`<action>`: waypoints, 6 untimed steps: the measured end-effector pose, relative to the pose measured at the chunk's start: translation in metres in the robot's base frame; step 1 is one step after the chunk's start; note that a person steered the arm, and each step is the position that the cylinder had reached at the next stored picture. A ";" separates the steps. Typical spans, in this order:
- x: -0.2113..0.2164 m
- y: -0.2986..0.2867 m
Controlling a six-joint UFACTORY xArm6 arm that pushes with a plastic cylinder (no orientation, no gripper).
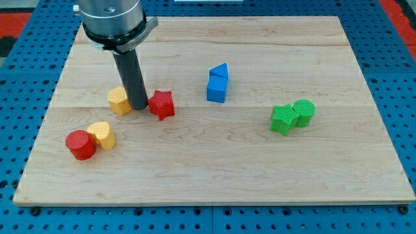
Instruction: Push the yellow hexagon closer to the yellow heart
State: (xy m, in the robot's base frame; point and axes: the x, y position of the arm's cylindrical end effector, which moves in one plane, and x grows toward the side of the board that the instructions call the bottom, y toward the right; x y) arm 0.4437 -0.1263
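There is only one view, so here is what it shows.

A wooden board (214, 162) lies on a blue table with holes (396, 78). My arm has no claw at all, only a dark rod, so it cannot open or hold anything. It can only push.

My tip (138, 107) is down on the board. It stands between two blocks. One is yellow (119, 101), on the view's left of the tip, right against it or almost. The other is a red star (162, 104), on the view's right, just beside the tip.

Lower down, toward the view's left, a second yellow block (102, 135) sits touching a red cylinder (80, 144). Only the lower yellow block looks rounded from here. I think the one by my tip is the hexagon and the lower one is the heart, but I cannot tell for sure.

If that is right, the hexagon is near the heart, with a small gap between them. My tip would have to go around to the far side of the hexagon to push it. The red cylinder sits beside the heart, out of the way.

Far off are a blue pair (218, 83) and a green pair (292, 116). They play no part.
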 end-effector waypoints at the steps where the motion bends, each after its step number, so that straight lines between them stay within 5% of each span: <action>1: -0.034 -0.014; 2: -0.059 -0.035; 4: 0.026 -0.067; 6: 0.058 -0.064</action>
